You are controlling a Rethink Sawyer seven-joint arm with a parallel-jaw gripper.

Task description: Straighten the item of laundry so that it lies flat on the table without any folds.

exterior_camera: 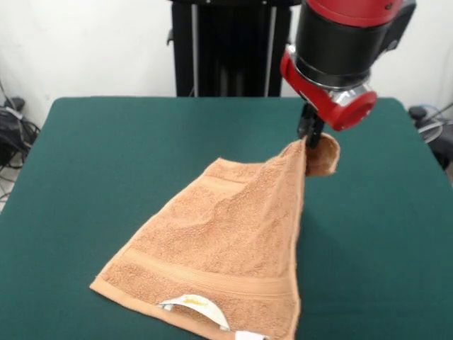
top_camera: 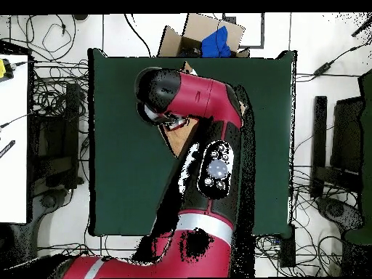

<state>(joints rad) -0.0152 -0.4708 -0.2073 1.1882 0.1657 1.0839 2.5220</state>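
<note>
1. Front view shows the large rectangular table covered with dark green felt-like cloth (exterior_camera: 92,163); it is much wider than the laundry, so there is free space on all sides but the near one for spreading.
2. The red and black robot arm (exterior_camera: 347,42) comes down over the far right part of the table. In the overhead view the arm (top_camera: 196,102) covers most of the laundry, so only the front view is useful for the cloth.
3. The peach-orange terry towel with woven border bands (exterior_camera: 226,248) lies in the middle and near part of the table. It makes a tent shape: the near hem rests on the cloth, and one far corner is lifted up.
4. The black gripper (exterior_camera: 310,131) has its jaws closed on this lifted corner, and a small flap of the towel hangs behind it.
5. A small white tag (exterior_camera: 195,306) lies at the near hem, where the edge seems to be turned over.
6. To do this step well, I think the arm should pull the corner away from the near hem, low over the table, until the fabric is tight, then lower it and only then release. The turned near edge probably needs a separate grasp.
</note>
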